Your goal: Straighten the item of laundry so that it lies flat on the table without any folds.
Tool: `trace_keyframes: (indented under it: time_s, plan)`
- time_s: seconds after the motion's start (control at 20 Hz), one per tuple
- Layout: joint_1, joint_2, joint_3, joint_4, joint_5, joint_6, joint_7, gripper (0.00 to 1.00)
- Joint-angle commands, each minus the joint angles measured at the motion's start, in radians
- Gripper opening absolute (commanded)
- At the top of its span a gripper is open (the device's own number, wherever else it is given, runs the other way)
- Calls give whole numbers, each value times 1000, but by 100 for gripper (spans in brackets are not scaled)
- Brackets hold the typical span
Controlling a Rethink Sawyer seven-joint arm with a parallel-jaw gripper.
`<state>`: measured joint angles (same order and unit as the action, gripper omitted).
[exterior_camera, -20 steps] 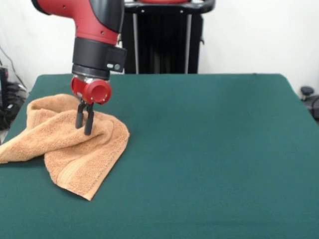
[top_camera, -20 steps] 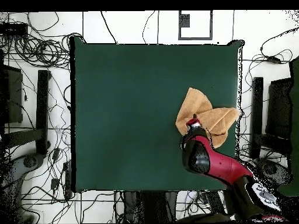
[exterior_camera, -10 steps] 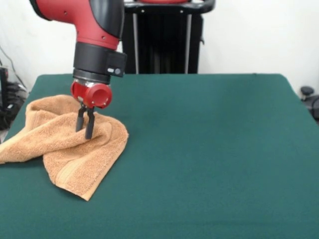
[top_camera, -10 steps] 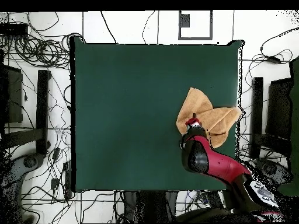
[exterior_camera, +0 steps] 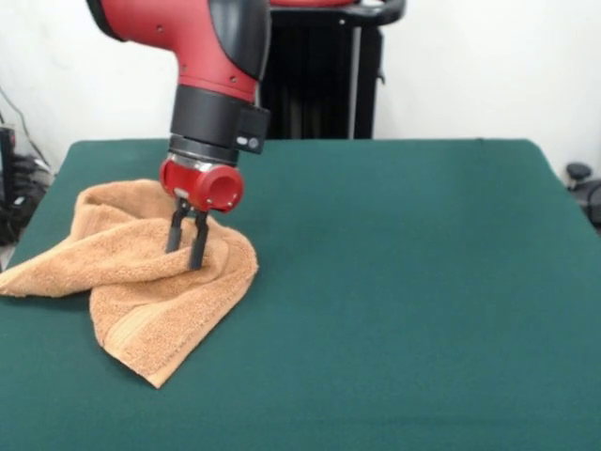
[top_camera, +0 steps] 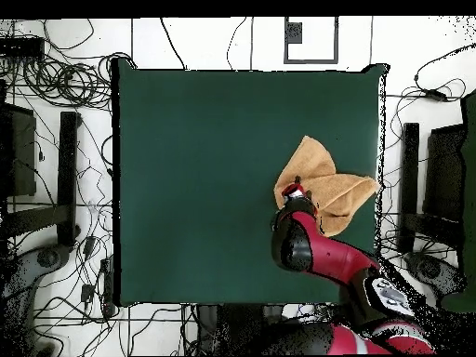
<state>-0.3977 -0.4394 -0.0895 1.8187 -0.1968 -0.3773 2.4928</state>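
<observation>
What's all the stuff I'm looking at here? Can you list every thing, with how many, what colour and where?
towel: one, light orange-tan, crumpled and folded over itself near one side edge of the table, one corner reaching that edge.
table: one, dark green cloth cover, filling most of both views.
cables: many, dark, strewn on the light floor around the table in the overhead view.
black frame: one, upright, behind the table's far edge in the front view.
arm: one, red and black, coming down over the towel.
gripper: one, dark fingers below a red wrist, open at a raised fold of the towel.
</observation>
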Motion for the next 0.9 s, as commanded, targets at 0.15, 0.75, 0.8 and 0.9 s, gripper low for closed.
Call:
trace_keyframes:
  time_s: [0.15, 0.75, 0.8, 0.9]
  plan:
    - [81, 23, 14, -65, 36, -3, 63, 100]
    - [111, 70, 19, -88, 50, 12, 77, 100]
    - [114, 73, 20, -88, 51, 10, 80, 100]
    - [120, 83, 23, -88, 58, 2, 87, 100]
